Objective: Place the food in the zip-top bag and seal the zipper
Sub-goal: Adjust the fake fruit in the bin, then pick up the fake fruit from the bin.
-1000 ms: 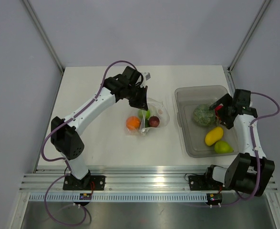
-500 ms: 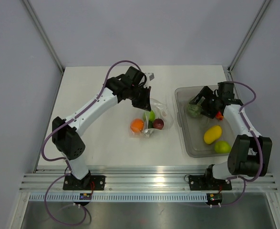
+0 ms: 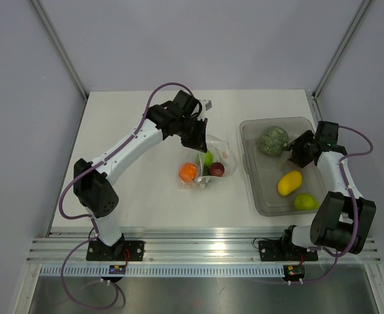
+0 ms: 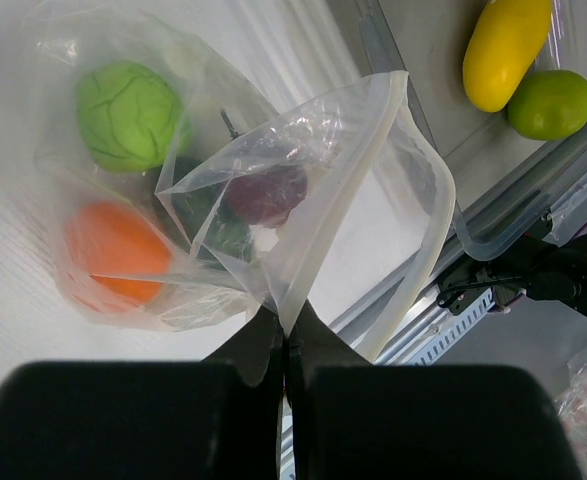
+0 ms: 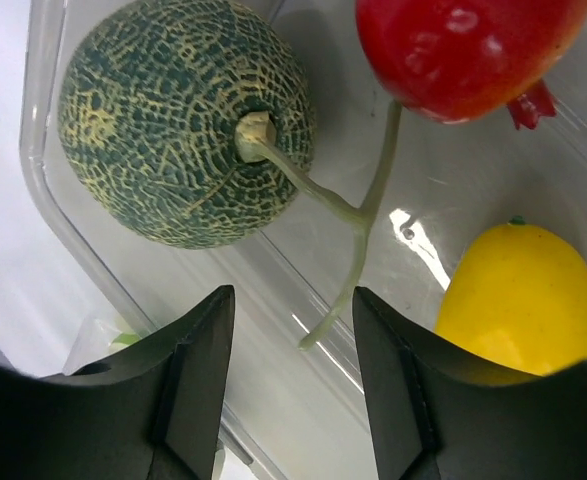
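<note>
Left arm: the left gripper [image 4: 286, 325] is pinched tight on a fold of the zip-top bag [image 4: 323, 180], right at the rim, and holds that edge up off the table [image 3: 133, 196].
Right arm: the right gripper [image 5: 293, 390] has its fingers partly open with nothing between them; it hovers over the tub [image 5: 33, 120], just beside the melon [image 5: 183, 120].
Bag: crinkly and clear, it sits between the two arms, left of the tub, with its lower part resting on the table.
Seal: the zipper [image 4: 433, 200] is not pressed together; its strip curves round in a wide loop and the mouth gapes on the tub side.
Inside the bag: the orange [image 4: 113, 250] is low on the left, the green round [image 4: 128, 115] is above it, and the plum [image 4: 268, 192] is nearest the opening. A dark green shape lies beside the plum; I cannot tell what it is.
Far end of tub: the melon lies here with its pale stem pointing up at the wrist camera, and a red fruit [image 5: 473, 45] is close by.
Near end of tub: a yellow fruit [image 4: 505, 45] and a green fruit [image 4: 550, 103] lie touching each other.
</note>
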{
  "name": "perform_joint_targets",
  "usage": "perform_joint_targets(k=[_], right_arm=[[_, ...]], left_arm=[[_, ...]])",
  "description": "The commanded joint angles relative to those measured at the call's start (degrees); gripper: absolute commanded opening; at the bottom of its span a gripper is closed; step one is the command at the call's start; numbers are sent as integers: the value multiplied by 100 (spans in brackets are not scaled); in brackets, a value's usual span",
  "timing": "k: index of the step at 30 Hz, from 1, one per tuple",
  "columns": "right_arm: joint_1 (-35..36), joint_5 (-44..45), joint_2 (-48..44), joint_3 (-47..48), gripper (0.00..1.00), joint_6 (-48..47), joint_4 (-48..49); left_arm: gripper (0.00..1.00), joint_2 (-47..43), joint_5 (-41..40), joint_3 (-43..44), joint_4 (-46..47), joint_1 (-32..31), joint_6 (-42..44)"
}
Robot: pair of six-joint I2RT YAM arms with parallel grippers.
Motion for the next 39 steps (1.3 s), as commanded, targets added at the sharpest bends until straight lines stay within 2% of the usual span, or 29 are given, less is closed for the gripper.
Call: perform_joint_targets(k=[1,4,8,16,21,27,29,31,39], right_arm=[[-1,337,-90,106,57,-148,-114],[8,644,59,230,54,-623,-369],[-1,1206,200,177,56,-914,-423],[-1,962,719,107,65,-1152,43],[8,645,833,107,67,-1100,263],[8,636,474,89,63,-1082,158],[8,558,368,72,55,-1178,88],[25,487,297,80,54,-1319,44],[771,943,762,669,66,-1512,-387]], left_arm=[[0,9,4,257,50,-17,59],[0,9,30,248,68,-26,51],[0,35,57,257,103,-70,42],[0,53,48,266,85,-132,33],[0,18,30,186,85,-140,7],[0,-44,4,125,94,-175,7],[0,-53,4,107,112,-175,-2],[0,-35,30,98,156,-184,-37],[0,-53,31,142,130,-246,-37]])
